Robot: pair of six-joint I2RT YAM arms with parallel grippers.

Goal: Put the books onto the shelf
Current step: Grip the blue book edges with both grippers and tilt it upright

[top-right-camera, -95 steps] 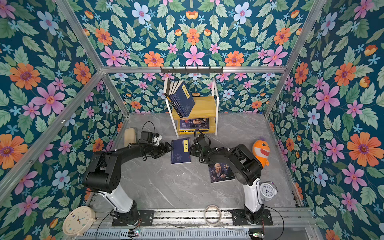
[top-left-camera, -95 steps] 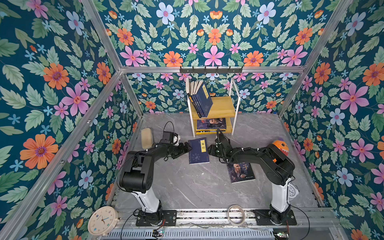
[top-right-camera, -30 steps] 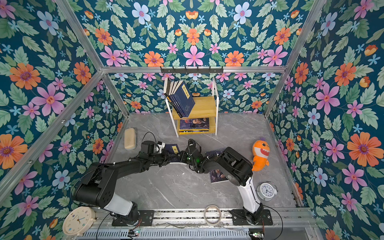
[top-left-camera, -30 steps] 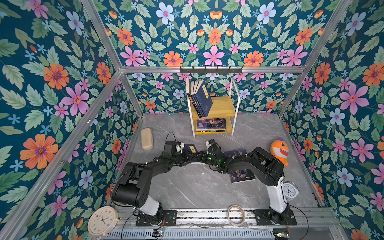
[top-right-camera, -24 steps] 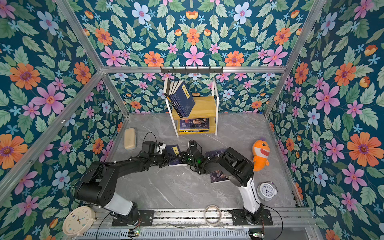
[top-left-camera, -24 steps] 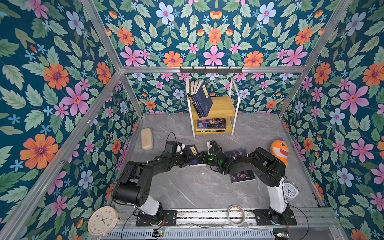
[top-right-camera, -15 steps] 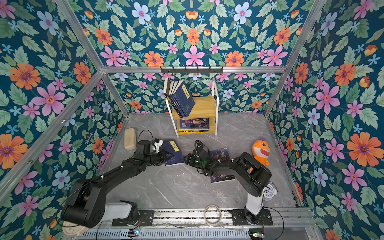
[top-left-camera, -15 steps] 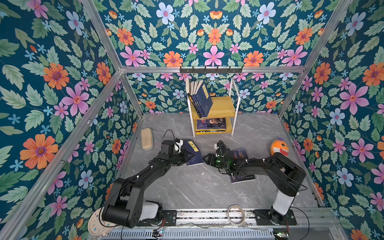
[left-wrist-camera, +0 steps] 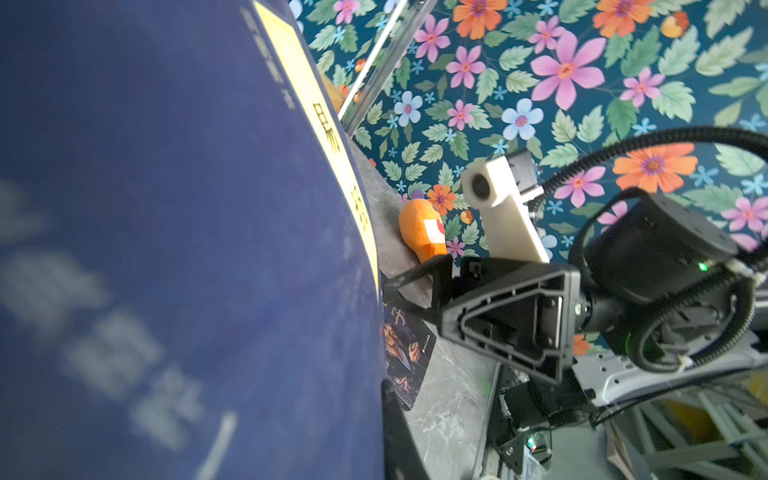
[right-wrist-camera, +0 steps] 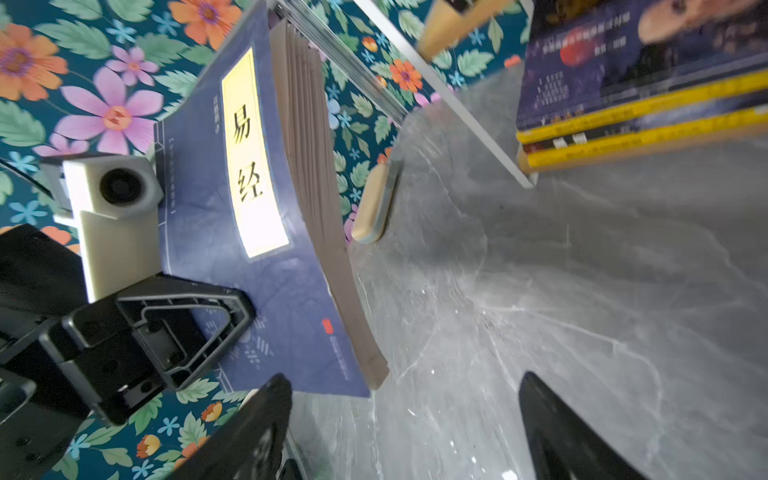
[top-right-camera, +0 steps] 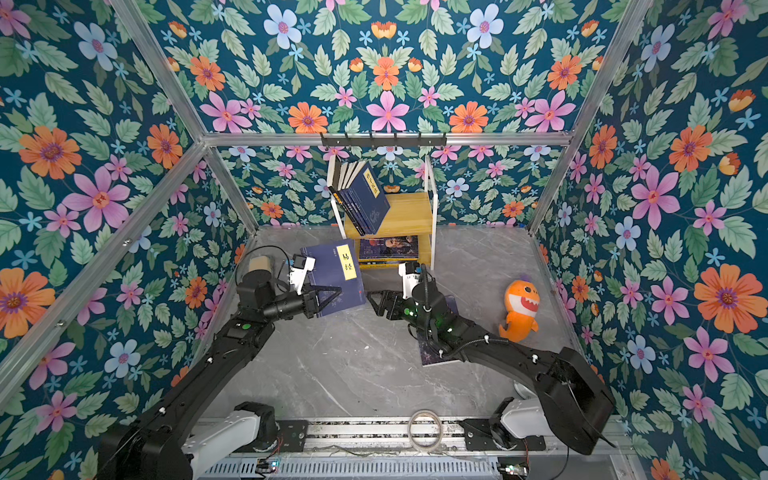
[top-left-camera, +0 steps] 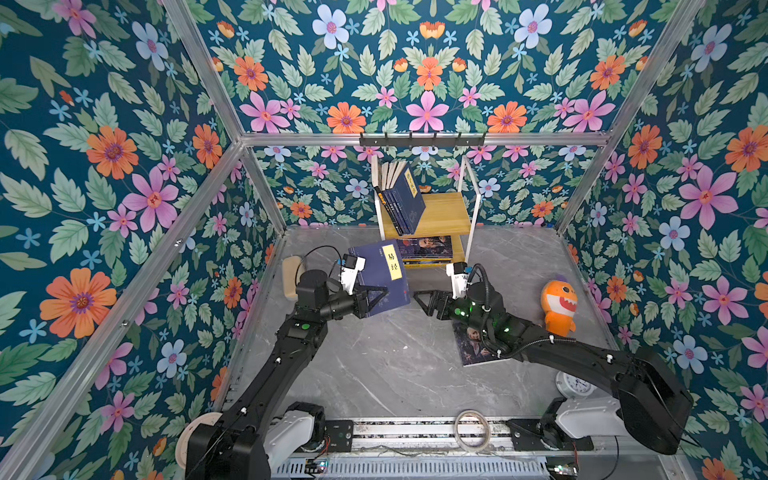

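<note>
A navy book (top-left-camera: pixel 382 274) with a yellow label hangs tilted above the table, and my left gripper (top-left-camera: pixel 374 297) is shut on its lower corner. In the left wrist view this book (left-wrist-camera: pixel 166 208) fills the left half of the picture. My right gripper (top-left-camera: pixel 419 299) stands open and empty just right of it; in the right wrist view its jaws (right-wrist-camera: pixel 403 415) are wide apart over bare table. The shelf (top-left-camera: pixel 446 212) stands at the back, with navy books (top-left-camera: pixel 401 199) leaning on its top board and a flat stack (top-left-camera: pixel 426 249) on the lower one. A dark portrait book (top-left-camera: pixel 473 349) lies under my right arm.
An orange shark plush (top-left-camera: pixel 559 301) sits right of my right arm. A wooden block (top-left-camera: pixel 291 276) lies by the left wall. A white alarm clock (top-left-camera: pixel 575 384), a tape roll (top-left-camera: pixel 471 428) and a wooden clock (top-left-camera: pixel 187 440) are near the front rail. A black hook rail (top-left-camera: pixel 422 139) hangs above the shelf.
My left gripper closed on the navy book and raised it off the table toward the shelf. My right gripper opened and rose beside the book.
</note>
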